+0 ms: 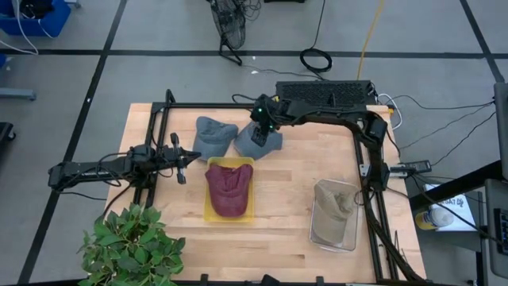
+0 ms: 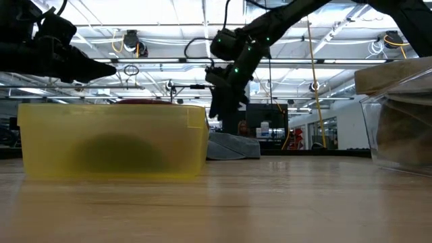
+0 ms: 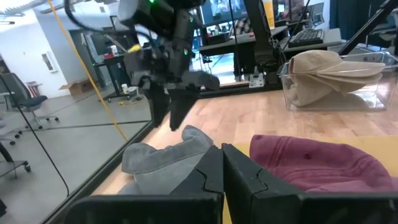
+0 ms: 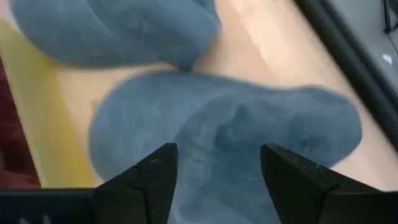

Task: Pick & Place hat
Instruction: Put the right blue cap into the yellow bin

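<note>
Two grey-blue hats lie on the table's far middle: one [image 1: 212, 137] to the left, the other [image 1: 262, 143] to its right. My right gripper [image 1: 259, 127] hangs open just above the right one [image 4: 230, 137], fingers pointing down on either side of its crown. It also shows in the low view [image 2: 226, 108] and the left wrist view [image 3: 173, 115]. A dark red hat [image 1: 229, 188] lies in a yellow tray [image 1: 208, 213]. A tan hat [image 1: 333, 202] lies in a clear bin [image 1: 333, 242]. My left gripper [image 1: 184, 164] is shut and empty, left of the tray.
A black frame [image 1: 159, 135] runs along the table's left, far and right sides. A green plant [image 1: 131, 246] stands at the near left corner. Bare wood lies between the tray and the clear bin.
</note>
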Action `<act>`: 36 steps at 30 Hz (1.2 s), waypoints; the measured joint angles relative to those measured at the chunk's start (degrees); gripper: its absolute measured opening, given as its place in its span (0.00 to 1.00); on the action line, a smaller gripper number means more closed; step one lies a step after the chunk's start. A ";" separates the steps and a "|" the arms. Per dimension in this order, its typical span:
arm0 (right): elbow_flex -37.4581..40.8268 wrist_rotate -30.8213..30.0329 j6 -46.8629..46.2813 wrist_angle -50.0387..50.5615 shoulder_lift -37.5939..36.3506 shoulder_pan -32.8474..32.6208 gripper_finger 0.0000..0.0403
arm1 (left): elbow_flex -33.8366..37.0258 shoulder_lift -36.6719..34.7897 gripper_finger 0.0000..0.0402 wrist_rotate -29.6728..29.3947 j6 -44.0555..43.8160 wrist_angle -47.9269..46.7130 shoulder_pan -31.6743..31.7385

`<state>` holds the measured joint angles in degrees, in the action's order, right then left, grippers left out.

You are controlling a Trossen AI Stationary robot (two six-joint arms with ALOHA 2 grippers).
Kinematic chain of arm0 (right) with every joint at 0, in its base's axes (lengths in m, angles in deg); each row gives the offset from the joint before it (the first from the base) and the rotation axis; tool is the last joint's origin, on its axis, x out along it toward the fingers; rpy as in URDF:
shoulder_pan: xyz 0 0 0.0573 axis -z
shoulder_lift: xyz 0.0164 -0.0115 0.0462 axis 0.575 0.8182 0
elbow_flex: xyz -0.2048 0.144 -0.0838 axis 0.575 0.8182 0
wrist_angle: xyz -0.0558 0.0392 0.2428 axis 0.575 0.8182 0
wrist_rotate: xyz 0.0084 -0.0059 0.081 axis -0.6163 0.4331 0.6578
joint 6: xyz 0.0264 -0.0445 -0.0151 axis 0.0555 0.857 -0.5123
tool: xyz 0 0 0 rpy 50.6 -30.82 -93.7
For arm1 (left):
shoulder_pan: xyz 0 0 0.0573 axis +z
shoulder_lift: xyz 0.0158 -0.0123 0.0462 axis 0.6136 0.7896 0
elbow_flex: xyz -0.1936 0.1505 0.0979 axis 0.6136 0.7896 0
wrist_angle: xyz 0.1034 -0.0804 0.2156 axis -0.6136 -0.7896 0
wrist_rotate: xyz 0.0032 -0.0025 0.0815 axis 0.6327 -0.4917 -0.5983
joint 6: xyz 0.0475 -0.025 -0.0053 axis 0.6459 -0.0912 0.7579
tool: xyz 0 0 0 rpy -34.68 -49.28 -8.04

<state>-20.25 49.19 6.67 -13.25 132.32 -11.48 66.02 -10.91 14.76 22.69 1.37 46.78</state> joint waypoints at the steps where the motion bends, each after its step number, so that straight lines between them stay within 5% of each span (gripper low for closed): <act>1: 0.74 0.41 -0.19 -0.07 0.02 0.00 0.54 | 0.00 0.00 0.01 0.02 0.00 0.00 0.00; 11: 5.29 3.72 -1.64 -6.17 -0.11 0.02 0.52 | 0.00 0.00 0.01 0.02 1.48 0.92 0.00; 16: 5.31 -2.15 -1.41 -6.05 -0.11 -0.42 0.52 | 0.00 0.00 0.01 0.01 2.44 1.24 0.00; 36: 5.24 -1.01 -3.38 -8.34 5.32 -0.36 0.52 | 0.00 0.00 0.01 -0.13 2.82 1.30 -0.02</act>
<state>-15.01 48.18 3.29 -21.59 137.64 -11.84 66.02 -10.91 14.63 25.51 2.67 46.77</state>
